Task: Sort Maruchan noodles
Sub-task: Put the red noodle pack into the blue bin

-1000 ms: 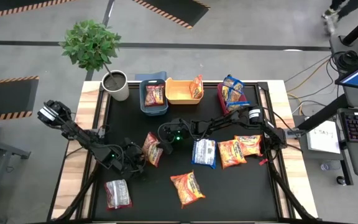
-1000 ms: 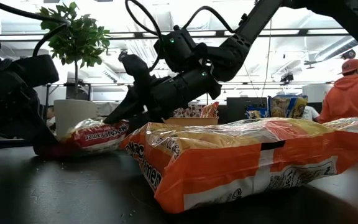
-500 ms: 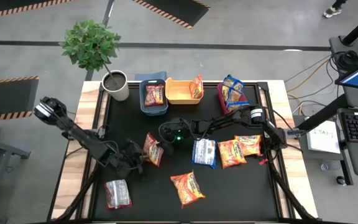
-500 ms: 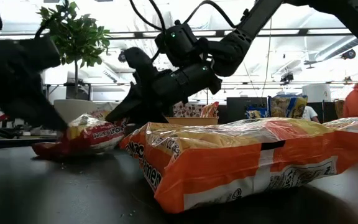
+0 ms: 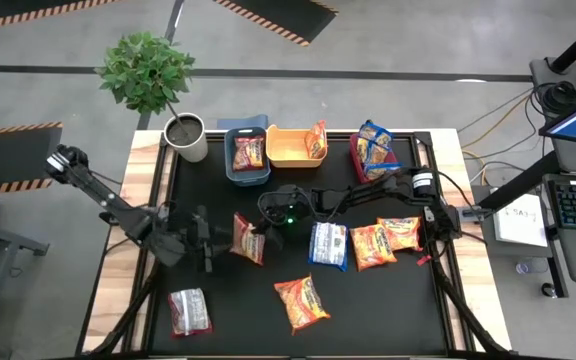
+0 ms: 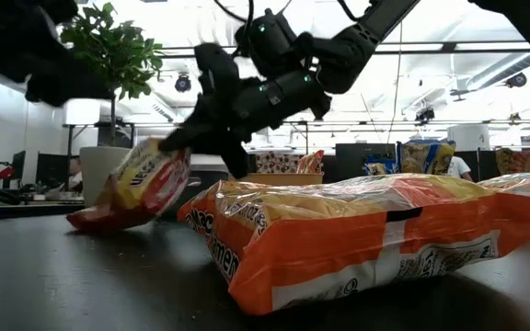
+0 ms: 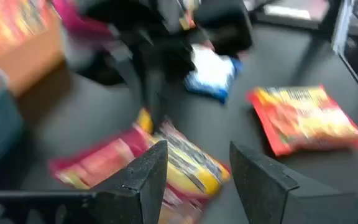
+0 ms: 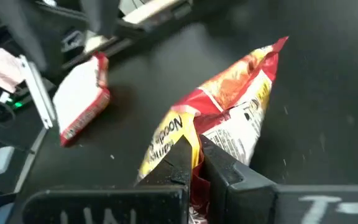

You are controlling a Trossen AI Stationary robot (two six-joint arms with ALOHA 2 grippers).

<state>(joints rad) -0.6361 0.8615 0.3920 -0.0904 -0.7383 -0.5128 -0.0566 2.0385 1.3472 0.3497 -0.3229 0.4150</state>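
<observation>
Two arms reach over the black surface (image 5: 218, 320), and we see the right end effector (image 5: 255, 243) clamped on one edge of a dark red packet (image 5: 245, 238), with that end tilted up and its far corner still down on the surface in the low view. From the right wrist the fingers (image 8: 182, 163) pinch the crinkled edge of that packet tightly. Our left end effector (image 5: 208, 250) sits just beside the same packet, with its fingers (image 7: 149, 171) apart and nothing between them. Loose packets lie around: another dark red packet near the front left corner (image 5: 189, 311), an orange packet at front centre (image 5: 302, 302), a blue packet (image 5: 328, 246) and two orange packets to its right (image 5: 387, 240). Along the back edge, the blue bin (image 5: 248, 172) holds a dark red packet, the yellow bin (image 5: 288, 155) an orange one, and the red bin (image 5: 358, 160) blue ones. A potted plant (image 5: 148, 72) stands at the back left corner.
</observation>
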